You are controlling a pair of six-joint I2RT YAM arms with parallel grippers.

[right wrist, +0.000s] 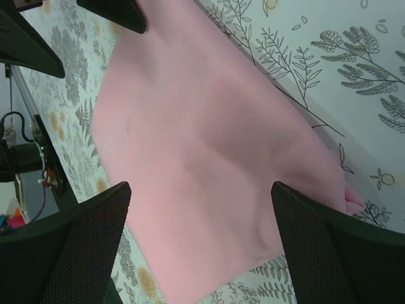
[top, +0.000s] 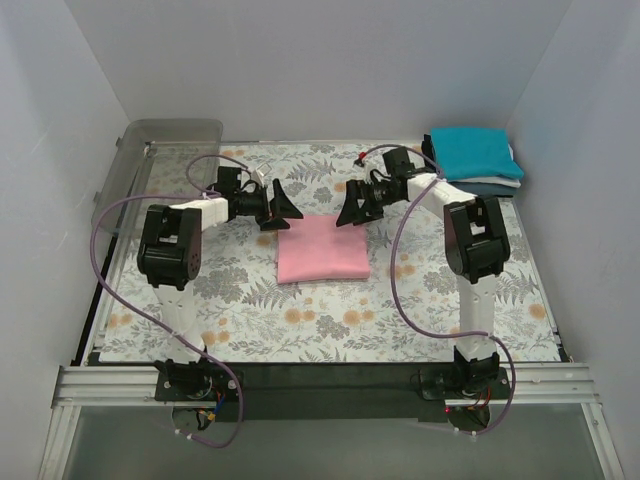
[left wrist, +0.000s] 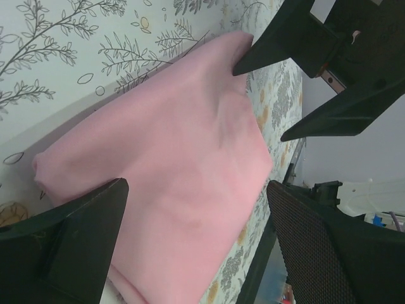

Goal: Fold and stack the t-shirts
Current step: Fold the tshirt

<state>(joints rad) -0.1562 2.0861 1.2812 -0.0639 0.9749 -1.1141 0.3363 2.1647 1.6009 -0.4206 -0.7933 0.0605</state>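
Pink shirt [top: 322, 252]: folded into a flat rectangle. It lies on the flowered tablecloth [top: 230, 290] at mid-table, between the two arms. The top face shows shallow creases.

Shirt stack [top: 500, 178]: sits at the far right corner of the tablecloth, well apart from the pink shirt. A teal shirt [top: 472, 150] lies on top and a grey-blue shirt [top: 492, 186] under it. Any lower layers are too small to tell apart.

Left gripper [top: 283, 207]: jaws spread wide, nothing held. It is positioned over the far left corner of the pink shirt. In the left wrist view the pink cloth lies flat beneath and between the two fingers, with no fold pinched. Whether the fingertips touch the cloth cannot be told.

Right gripper [top: 350, 205]: jaws spread wide, nothing held. It is positioned over the far right corner of the pink shirt. In the right wrist view the cloth runs flat under the gap between the fingers.

Gripper spacing: the two grippers point toward each other along the far edge of the pink shirt, near but apart.
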